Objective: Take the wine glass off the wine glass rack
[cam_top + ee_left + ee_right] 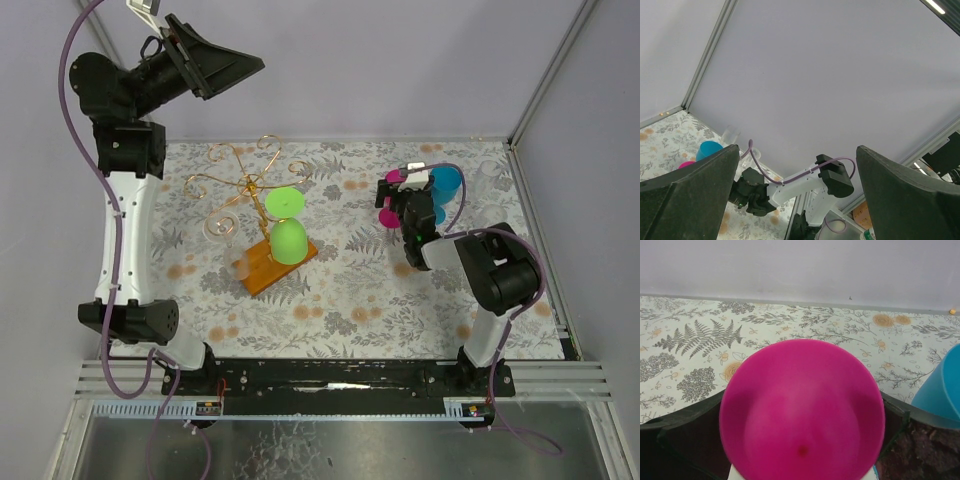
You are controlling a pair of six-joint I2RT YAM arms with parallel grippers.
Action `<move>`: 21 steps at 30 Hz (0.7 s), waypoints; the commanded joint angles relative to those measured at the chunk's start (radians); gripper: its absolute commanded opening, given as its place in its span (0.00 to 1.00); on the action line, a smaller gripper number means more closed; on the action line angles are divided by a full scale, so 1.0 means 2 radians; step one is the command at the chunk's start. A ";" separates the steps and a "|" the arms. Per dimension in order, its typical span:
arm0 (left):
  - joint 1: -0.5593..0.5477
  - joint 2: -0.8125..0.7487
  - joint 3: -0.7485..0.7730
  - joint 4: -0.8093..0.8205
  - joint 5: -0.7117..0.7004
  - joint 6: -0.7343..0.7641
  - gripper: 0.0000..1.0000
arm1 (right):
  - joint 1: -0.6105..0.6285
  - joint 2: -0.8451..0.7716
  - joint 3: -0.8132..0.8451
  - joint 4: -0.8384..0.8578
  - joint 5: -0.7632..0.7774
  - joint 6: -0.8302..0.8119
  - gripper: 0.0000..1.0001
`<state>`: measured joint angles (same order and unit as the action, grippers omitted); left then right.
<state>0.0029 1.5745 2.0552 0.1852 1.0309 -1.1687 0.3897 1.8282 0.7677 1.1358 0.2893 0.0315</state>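
Magenta plastic wine glass (802, 410) fills the right gripper (397, 198) jaws (gripped or released: cannot tell), blue plastic glass (940, 385) just right; left gripper (797, 150) jaws wide, parked clear.

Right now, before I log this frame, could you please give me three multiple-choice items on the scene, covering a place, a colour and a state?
1. Where is the green glass?
A. on the wine glass rack
B. on a shelf
C. in a box

2. What colour is the glass between the right gripper's jaws?
A. blue
B. pink
C. green

3. How do the left gripper's jaws stand?
A. shut on a glass
B. open and empty
C. shut on the rack

Answers:
1 A: it hangs upside down on the rack.
2 B: the pink glass fills the right wrist view.
3 B: nothing is held between them.
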 commanded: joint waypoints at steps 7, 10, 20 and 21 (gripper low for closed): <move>0.004 -0.021 -0.003 -0.001 0.013 0.007 1.00 | 0.000 0.008 -0.011 0.096 0.012 -0.022 0.99; 0.004 -0.025 -0.010 0.008 0.013 0.003 1.00 | 0.000 -0.013 -0.021 0.104 0.011 -0.031 0.99; 0.005 -0.025 -0.029 0.034 0.011 -0.006 1.00 | 0.000 -0.143 -0.036 0.079 -0.006 -0.048 0.99; 0.005 -0.024 -0.029 0.036 0.011 -0.006 1.00 | 0.000 -0.160 -0.034 0.070 -0.006 -0.048 0.99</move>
<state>0.0029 1.5360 1.9995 0.1955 1.0401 -1.1721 0.3897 1.6466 0.6865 1.2301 0.2897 -0.0391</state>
